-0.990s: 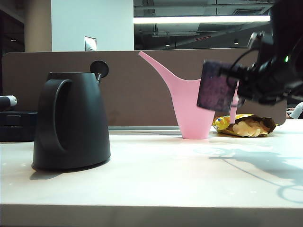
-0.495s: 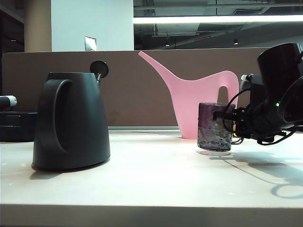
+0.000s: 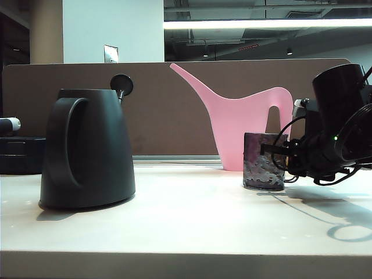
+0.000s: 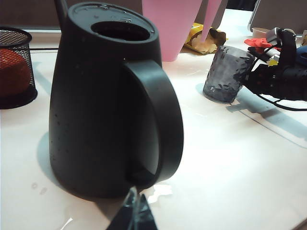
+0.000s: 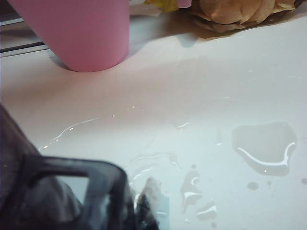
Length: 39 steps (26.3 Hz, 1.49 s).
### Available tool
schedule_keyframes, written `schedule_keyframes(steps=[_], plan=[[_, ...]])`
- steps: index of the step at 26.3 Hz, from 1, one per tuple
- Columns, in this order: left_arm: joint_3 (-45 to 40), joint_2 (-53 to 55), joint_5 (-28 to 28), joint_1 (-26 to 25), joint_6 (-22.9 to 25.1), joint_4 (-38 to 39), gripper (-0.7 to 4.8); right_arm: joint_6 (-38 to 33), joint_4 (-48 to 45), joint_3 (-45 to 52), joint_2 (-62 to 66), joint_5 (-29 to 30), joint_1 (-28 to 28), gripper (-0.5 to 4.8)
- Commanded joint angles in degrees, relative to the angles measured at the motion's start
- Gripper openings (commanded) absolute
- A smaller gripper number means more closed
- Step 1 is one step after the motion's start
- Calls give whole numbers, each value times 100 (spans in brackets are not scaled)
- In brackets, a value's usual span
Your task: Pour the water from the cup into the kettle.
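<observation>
Right arm (image 3: 340, 116): matte black, rounded housing, looping black cables, 1 green LED.

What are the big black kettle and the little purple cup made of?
The kettle looks like matte black plastic: its surface is dull, with hardly any shine. The cup, standing on the table with the right gripper on its handle, looks like see-through purple glass or plastic; its bumpy wall lets light through, so I can't say which.

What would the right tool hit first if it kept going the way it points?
The right tool points left in the exterior view, shut on the cup handle. Past the cup, the kettle comes next, though depth is unclear.
</observation>
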State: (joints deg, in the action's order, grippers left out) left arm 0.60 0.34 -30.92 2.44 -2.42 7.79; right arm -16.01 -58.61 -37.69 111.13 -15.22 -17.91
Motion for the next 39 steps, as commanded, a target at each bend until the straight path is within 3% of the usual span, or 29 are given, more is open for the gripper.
schedule_keyframes(steps=[1,4,15,26,36,39], plan=[[15,4,-39,0,2,-17,-5,-4,-39,-11,-4,-2,-7,127],[15,4,-42,2,2,-17,-5,-2,-37,-2,-11,11,-9,149],[15,4,-39,0,2,-20,-5,0,162,74,-472,144,-9,150],[15,4,-39,0,2,-20,-5,0,1692,111,-1287,140,-9,150],[15,4,-39,0,2,-17,-5,59,3722,114,-2837,76,-9,146],[15,2,-39,0,2,-17,-5,404,4406,114,-3499,76,-4,94]])
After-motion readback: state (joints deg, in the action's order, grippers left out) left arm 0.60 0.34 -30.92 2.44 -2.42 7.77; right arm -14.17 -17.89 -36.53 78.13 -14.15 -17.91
